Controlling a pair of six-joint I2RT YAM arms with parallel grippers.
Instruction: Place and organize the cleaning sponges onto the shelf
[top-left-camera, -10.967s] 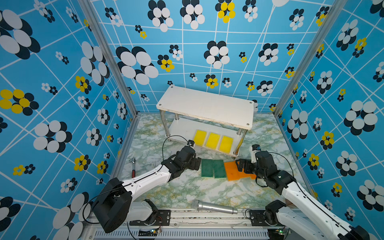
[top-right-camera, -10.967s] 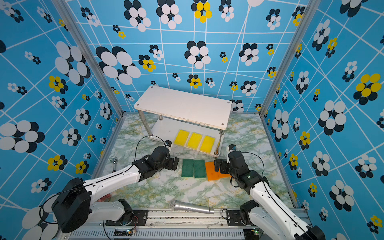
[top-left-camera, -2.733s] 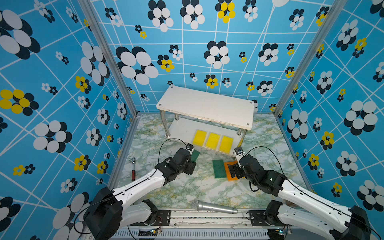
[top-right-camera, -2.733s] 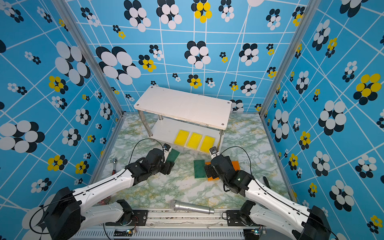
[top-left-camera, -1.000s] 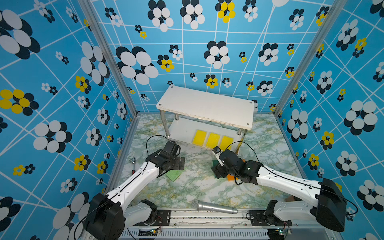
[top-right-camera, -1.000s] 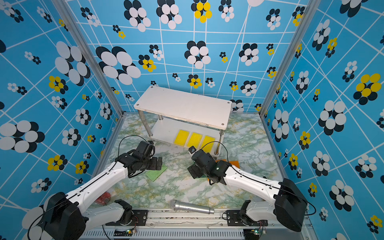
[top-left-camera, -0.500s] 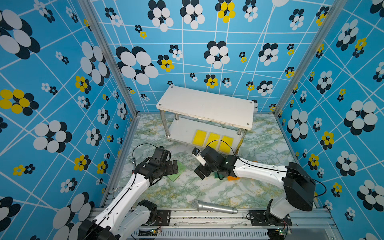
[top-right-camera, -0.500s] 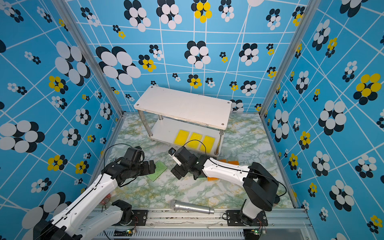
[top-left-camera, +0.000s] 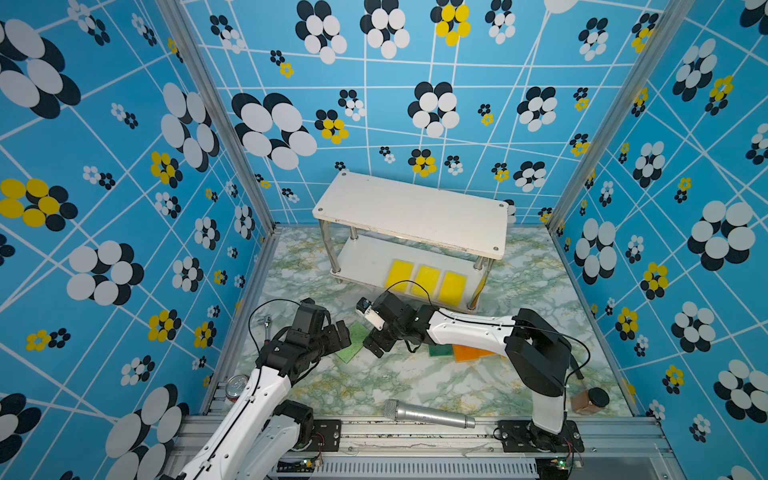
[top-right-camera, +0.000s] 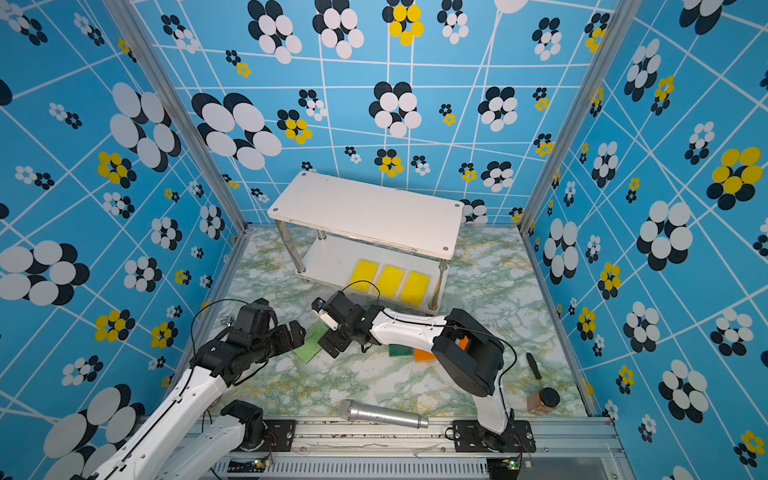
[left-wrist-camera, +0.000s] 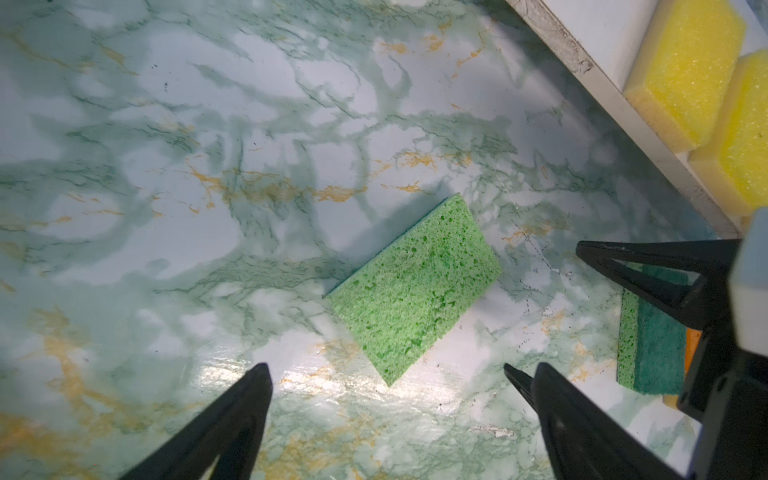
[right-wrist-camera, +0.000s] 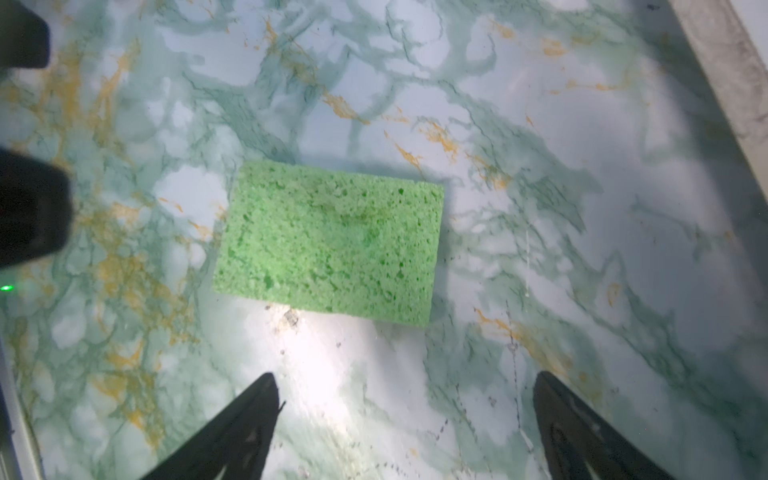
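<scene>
- Green sponge (right-wrist-camera: 328, 241), pale porous face up, lies flat on the marble table (top-left-camera: 374, 382), in front of the shelf (top-left-camera: 411, 212) and off it. Nothing is holding it.
- It sits between both pincers in both top views, close to each.
- Left gripper (left-wrist-camera: 386, 370): jaws spread wide, empty, not touching; the sponge is skewed to its jaw line.
- Right gripper (right-wrist-camera: 403, 380): reaches across the middle, jaws also spread wide and empty, above the table with the sponge just ahead. Its jaw line runs along the sponge's long side.
- Step in hand, my read: pick this sponge off the table.
- Do it well: only one arm should go in and the other should back off, since the fingers are close enough to clash.
- Bring the fingertips right down to the table and straddle the short width; the foam is thin and soft, so a high pinch likely slips or folds it.
- Square the wrist to the edges before closing.
- Three yellow sponges (top-left-camera: 428, 280) lie in a row on the lower board, with bare board to their left, which looks the natural slot.
- Dark green sponge (top-left-camera: 438, 351) and orange sponges (top-left-camera: 469, 353) wait on the table, partly under the right arm.
- Top board is bare.
</scene>
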